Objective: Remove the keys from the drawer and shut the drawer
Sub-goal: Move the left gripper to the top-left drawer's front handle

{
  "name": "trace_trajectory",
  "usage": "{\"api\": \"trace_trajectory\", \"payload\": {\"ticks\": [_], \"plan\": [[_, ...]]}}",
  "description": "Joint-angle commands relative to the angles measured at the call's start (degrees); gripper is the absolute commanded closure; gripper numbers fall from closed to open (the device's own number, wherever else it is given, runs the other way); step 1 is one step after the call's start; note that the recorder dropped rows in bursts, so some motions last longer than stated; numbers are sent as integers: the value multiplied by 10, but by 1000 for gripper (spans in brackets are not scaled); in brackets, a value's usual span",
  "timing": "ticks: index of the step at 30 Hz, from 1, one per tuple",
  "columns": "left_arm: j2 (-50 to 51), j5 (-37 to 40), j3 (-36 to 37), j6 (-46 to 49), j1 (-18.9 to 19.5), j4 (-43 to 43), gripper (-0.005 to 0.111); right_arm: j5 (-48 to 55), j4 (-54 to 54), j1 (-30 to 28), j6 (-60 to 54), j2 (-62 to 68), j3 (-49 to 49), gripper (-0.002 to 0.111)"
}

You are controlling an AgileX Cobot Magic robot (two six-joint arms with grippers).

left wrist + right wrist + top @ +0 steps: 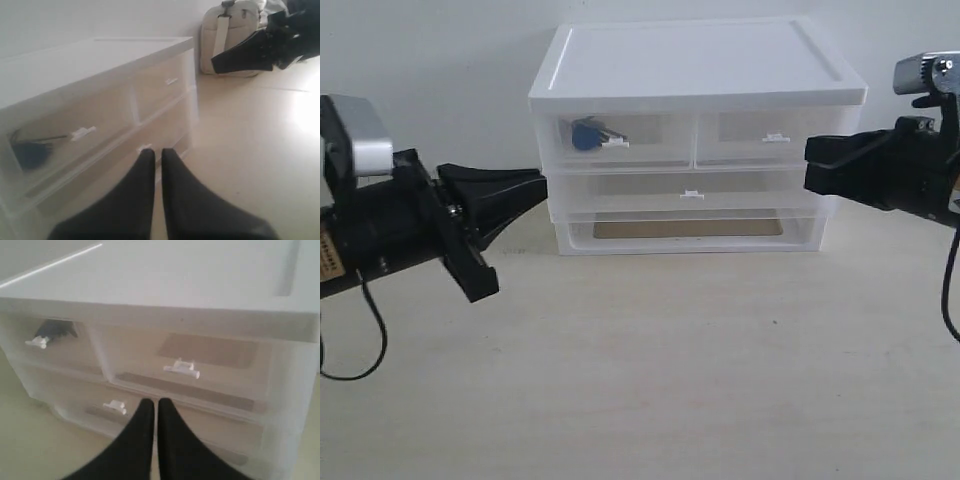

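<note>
Nearest: left claw (542,182), pinched tight on nothing, tips just beside the left edge of the drawer unit (700,60). Across the counter (650,360), right claw (810,165) — likewise pressed together, empty, level with the unit's right edge. Keys (592,133) visible through the translucent front of the drawer (655,135) — top left, flush with its neighbour, blue fob beside the tab handle.

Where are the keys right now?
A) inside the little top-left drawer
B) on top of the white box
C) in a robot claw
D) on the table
A: the keys, with their blue fob, show through the shut front of the small top-left drawer.
</note>
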Motion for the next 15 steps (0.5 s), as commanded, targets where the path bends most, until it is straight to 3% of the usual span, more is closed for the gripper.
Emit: {"api": "trace_trajectory", "payload": {"ticks": [1,15], "plan": [[47,39,-50,51,-16,-43,102,-7,0,2,-27,36,-28,107],[193,93,-224,78,-18,-70,102,8,6,1,-74,111,-101,107]]}}
